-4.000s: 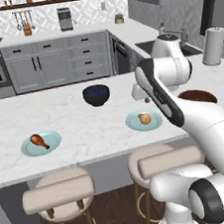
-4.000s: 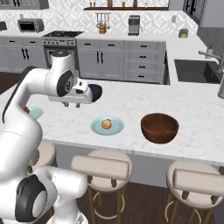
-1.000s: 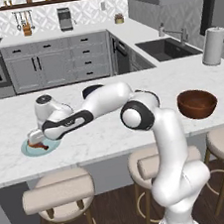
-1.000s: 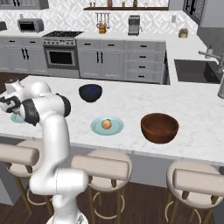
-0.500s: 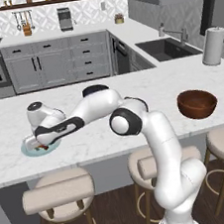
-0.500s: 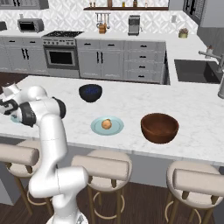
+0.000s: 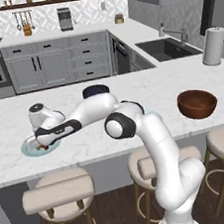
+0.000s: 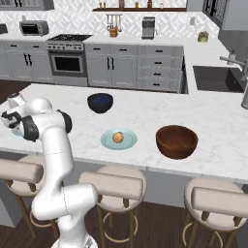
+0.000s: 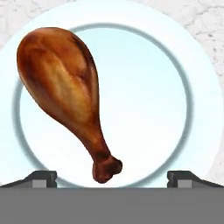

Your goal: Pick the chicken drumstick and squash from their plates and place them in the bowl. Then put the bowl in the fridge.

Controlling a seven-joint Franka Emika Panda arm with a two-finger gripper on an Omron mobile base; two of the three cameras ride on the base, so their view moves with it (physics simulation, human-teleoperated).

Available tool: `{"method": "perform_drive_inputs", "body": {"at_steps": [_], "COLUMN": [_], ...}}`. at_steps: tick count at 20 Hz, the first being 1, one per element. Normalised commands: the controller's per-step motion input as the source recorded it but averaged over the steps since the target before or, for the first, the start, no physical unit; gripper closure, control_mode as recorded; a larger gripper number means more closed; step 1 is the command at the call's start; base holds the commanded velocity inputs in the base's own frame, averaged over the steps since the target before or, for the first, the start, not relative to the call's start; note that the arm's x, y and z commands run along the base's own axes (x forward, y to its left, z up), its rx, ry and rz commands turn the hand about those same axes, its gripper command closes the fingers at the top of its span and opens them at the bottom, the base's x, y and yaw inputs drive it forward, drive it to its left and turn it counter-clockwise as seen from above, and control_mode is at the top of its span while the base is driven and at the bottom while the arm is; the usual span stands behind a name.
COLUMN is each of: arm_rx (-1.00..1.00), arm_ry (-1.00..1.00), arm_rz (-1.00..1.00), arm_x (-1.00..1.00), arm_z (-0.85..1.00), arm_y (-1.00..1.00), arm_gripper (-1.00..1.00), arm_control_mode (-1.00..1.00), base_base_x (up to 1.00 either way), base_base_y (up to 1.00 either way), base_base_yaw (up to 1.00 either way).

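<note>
— Where do the base cameras sit?
— Behind the arm, left and right, looking down across the counter (image 7: 131, 89) from its stool edge.
— And the hand camera?
— Pressed close above one plate (image 9: 144, 87).

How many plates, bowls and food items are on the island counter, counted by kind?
Plates: 2, one under the chicken drumstick, one under the squash
Bowls: 2, the reddish-brown bowl and the dark bowl
Food items: 2
Total: 6

Glossy brown drumstick (image 9: 65, 92) on smooth, glazed pale plate (image 9: 144, 109); white veined marble table (image 7: 145, 87); wood-look reddish bowl (image 8: 177, 141), satin; padded matt stools (image 7: 57, 193).
</note>
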Motion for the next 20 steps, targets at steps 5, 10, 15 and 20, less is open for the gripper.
{"method": "perform_drive_inputs", "body": {"at_steps": [5, 10, 15, 20], "arm_rx": [0.00, 0.00, 0.00, 0.00], "arm_ry": [0.01, 0.06, 0.03, 0.00], "arm_rz": [0.00, 0.00, 0.00, 0.00], "arm_x": [0.27, 0.03, 0.00, 0.04], "arm_z": [-0.10, -0.20, -0.26, -0.32], "arm_y": [0.06, 0.25, 0.20, 0.00], "arm_gripper": [-1.00, -1.00, -1.00, 1.00], "arm_control_mode": [-1.00, -1.00, -1.00, -1.00], "base_base_x": [0.00, 0.00, 0.00, 0.00], "base_base_y": [0.00, 0.00, 0.00, 0.00], "base_base_yaw": [0.00, 0.00, 0.00, 0.00]}}
